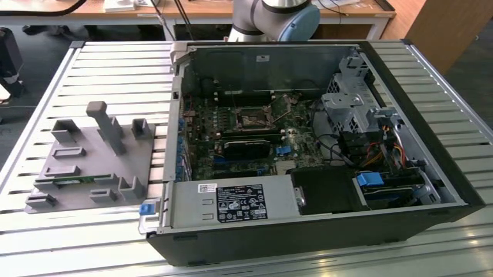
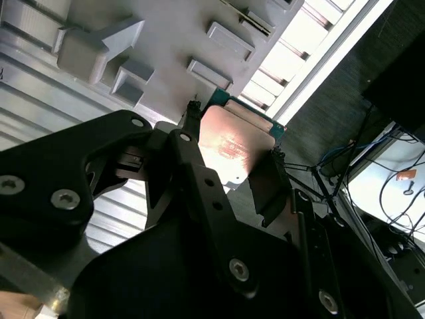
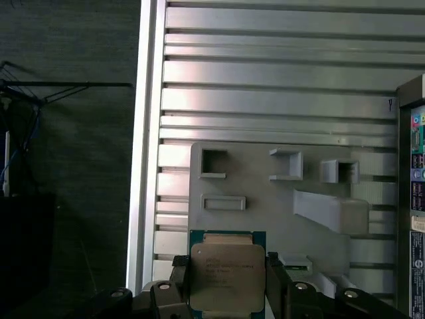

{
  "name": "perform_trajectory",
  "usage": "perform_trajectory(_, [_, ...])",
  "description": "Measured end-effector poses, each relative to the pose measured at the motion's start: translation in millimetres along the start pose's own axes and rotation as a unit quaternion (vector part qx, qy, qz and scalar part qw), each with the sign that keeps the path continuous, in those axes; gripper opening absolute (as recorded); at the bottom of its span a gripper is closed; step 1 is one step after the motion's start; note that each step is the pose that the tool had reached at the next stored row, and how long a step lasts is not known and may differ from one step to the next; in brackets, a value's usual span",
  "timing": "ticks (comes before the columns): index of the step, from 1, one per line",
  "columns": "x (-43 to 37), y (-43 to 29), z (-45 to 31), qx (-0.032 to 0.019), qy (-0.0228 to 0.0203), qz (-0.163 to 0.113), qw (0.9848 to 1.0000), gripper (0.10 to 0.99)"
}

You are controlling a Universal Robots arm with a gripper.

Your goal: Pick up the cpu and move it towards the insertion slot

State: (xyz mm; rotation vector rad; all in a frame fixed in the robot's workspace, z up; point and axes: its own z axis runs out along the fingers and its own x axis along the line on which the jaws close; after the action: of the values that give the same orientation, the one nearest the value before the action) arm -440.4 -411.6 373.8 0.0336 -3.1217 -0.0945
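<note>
Grip on cpu [image 3: 226, 276]: gripper [image 3: 227, 287] holds it over grey tray [image 3: 259, 193].
First wrist view: black fingers [image 3: 275, 282] closed on two opposite edges of the flat square chip, dull metal lid, green rim. Tray matte plastic with rectangular recesses, on ribbed aluminium table [image 3: 265, 86]. Exterior view: slot [image 1: 253, 120], dark square socket, inside open case [image 1: 269, 239].
</note>
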Motion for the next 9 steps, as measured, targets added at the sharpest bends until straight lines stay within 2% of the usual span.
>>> perform_trajectory(9, [0.2,1.0,-16.2,0.0000,0.0000,0.000,1.0000,0.541])
